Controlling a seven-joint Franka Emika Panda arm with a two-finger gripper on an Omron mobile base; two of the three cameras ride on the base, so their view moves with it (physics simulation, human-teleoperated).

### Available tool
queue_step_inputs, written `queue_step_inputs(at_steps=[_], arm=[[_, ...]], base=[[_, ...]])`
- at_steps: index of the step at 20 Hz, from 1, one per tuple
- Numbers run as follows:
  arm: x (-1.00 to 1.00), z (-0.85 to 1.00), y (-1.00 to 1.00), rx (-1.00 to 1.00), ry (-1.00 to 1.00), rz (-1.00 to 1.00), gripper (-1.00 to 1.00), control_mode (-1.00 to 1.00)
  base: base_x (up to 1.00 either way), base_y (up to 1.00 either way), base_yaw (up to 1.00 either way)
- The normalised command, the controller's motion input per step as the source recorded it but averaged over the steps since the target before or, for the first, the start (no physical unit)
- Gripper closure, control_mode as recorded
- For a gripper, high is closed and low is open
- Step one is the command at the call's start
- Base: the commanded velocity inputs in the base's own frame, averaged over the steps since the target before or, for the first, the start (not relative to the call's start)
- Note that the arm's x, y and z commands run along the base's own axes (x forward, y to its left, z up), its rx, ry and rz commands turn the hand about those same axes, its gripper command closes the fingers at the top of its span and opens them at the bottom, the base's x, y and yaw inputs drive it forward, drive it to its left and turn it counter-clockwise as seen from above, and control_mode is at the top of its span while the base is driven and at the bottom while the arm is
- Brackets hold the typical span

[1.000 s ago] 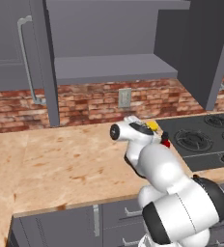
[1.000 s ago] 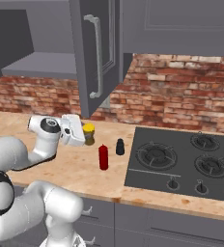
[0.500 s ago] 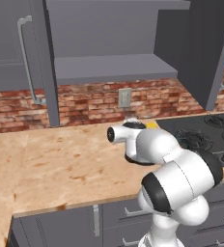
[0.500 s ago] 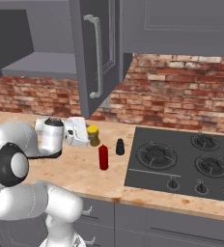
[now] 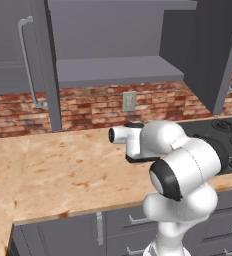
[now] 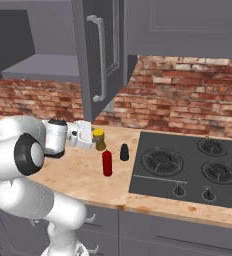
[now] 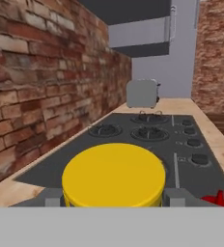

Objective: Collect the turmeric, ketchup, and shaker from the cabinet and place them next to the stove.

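My end effector (image 6: pixel 90 141) is clamped on the turmeric (image 6: pixel 99 139), at centre-left of the right base view, low over the desk (image 6: pixel 78 172). The ketchup (image 6: pixel 107 163) and shaker (image 6: pixel 124 152) already stand just left of the stove (image 6: pixel 188 170), so this jar belongs beside them.

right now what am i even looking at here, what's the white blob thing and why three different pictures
The white thing is a robot arm in a simulated kitchen. Two pictures come from cameras behind it, left and right; the third looks out from its hand. Its gripper is shut on the turmeric jar, whose yellow lid sits between the fingertips in the hand view. On the wooden counter, beside the black stove, stand the red ketchup bottle and the small black shaker. Above, the grey cabinet stands open. A toaster sits beyond the stove.
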Motion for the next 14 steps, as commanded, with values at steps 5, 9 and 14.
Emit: queue_step_inputs(at_steps=[5,9,14], arm=[[0.0,-0.21,-0.15,-0.01,0.0,-0.04,1.0,-1.0],[0.0,-0.08,-0.22,0.0,0.0,-0.03,1.0,-1.0],[0.0,-0.12,-0.18,0.0,0.0,-0.02,1.0,-1.0]], base=[[0.0,0.0,0.0],[0.0,0.0,0.0],[0.0,0.0,0.0]])
